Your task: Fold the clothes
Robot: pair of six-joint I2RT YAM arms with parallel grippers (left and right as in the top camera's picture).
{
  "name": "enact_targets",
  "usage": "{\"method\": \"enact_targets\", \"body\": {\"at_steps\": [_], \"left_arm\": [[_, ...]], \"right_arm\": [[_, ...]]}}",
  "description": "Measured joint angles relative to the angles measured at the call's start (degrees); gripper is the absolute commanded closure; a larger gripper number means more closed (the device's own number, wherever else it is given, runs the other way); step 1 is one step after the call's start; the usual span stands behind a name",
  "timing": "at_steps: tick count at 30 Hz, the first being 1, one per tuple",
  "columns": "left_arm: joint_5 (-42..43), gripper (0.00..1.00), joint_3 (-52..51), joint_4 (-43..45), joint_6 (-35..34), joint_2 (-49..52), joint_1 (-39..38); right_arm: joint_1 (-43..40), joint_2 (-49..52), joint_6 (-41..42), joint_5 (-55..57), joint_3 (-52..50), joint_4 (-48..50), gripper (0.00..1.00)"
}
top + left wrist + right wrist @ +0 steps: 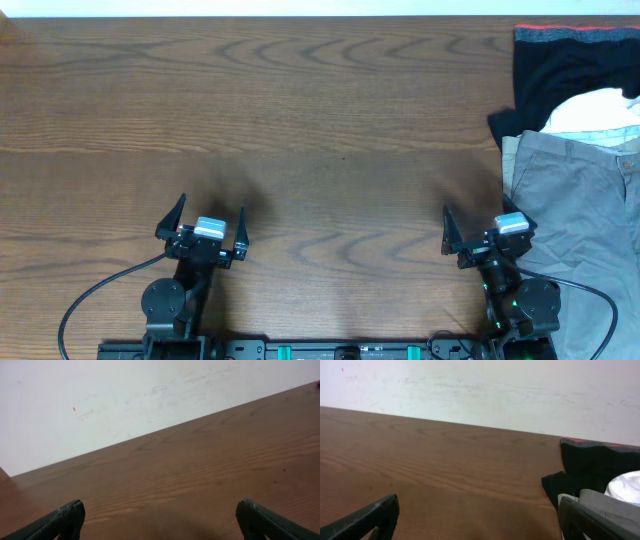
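Observation:
The clothes, a grey pair of shorts (575,205), lie crumpled at the table's right edge, with a waistband and button near the top and a white lining (592,108) showing above. My right gripper (478,208) stands open just left of them, touching nothing; in the right wrist view its fingers (479,510) are wide apart, and a strip of the grey shorts (594,498) shows behind the right finger. At the front left my left gripper (211,206) is open over bare wood, its fingers spread in the left wrist view (160,512).
A black garment with a red edge (560,55) lies at the back right, partly under the shorts, and shows in the right wrist view too (592,467). The brown wooden table (320,110) runs back to a white wall (125,395).

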Motion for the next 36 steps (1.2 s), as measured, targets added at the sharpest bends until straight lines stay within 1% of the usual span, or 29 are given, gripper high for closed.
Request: {"method": "enact_targets", "body": {"at_steps": [26, 31, 36], "left_arm": [[0.0, 0.02, 0.0, 0.0, 0.0, 0.0, 0.0], [0.1, 0.02, 0.0, 0.0, 0.0, 0.0, 0.0], [2.6, 0.02, 0.1, 0.2, 0.0, 0.0, 0.0]], "right_arm": [[0.0, 0.0, 0.0, 0.0, 0.0, 0.0, 0.01], [0.0, 0.1, 0.0, 0.0, 0.0, 1.9, 0.01], [0.0, 0.1, 0.0, 0.0, 0.0, 1.4, 0.01]]}}
